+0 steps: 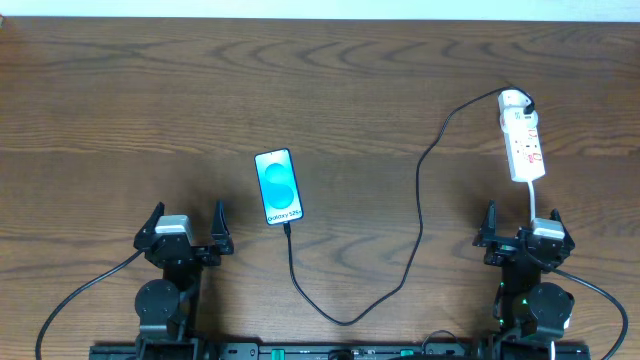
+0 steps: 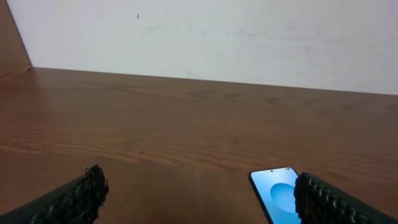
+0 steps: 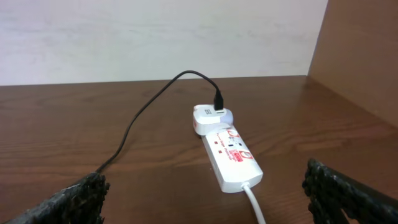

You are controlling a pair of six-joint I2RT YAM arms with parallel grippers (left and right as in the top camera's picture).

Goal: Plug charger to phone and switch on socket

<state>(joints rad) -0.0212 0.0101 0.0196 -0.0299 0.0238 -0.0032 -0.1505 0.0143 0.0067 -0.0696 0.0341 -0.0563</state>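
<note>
Both arms sit at the near edge of the table (image 1: pixel 100 100). Over on the left, the left gripper (image 1: pixel 187 222) is spread wide with nothing between its fingers, and the right gripper (image 1: pixel 522 225) matches it, wide apart and holding nothing. The phone (image 1: pixel 277 187) lies flat left of centre, screen lit blue, a little beyond the left gripper and to its right. From the left wrist only its far end shows, the rest cut by the frame edge and tucked behind a finger (image 2: pixel 329 199). The charger (image 1: pixel 418 190) meets the phone's near end, loops toward the near edge, then climbs far right into a white adapter (image 3: pixel 208 118) at the far end of the socket (image 1: pixel 523 142). Is the tip fully seated in the phone? Too small to call. The socket lies far right, straight beyond the right gripper, its thick white cord (image 3: pixel 255 202) running off the bottom of the wrist view. Red marks show on it, but the switch position can't be read
</note>
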